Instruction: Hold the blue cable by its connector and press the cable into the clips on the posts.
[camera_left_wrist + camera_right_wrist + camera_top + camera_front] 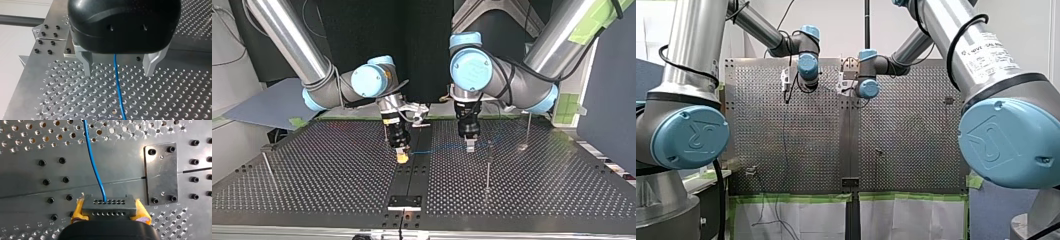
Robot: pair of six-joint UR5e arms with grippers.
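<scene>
The perforated worktop (312,175) carries thin upright posts (487,167), well apart from one another. Their clips are too small to make out. In the top view no post shows the cable seated on it, so I judge the pressing-in not yet done.

My right pincer (402,156) is clenched on the connector (108,206), with a yellow pad at each end of the black block (the holding half of the task looks done). It hangs low over the worktop's middle seam.

My left pincer (118,72) is released: its two metal fingers (86,66) stand wide apart just above the holes, and neither touches anything.

The cable (117,85) leaves the connector's face, runs low over the worktop from one pincer to the other, and passes through the gap between the left fingers. It seems the left arm has yet to close on it and guide it to each post in turn.
</scene>
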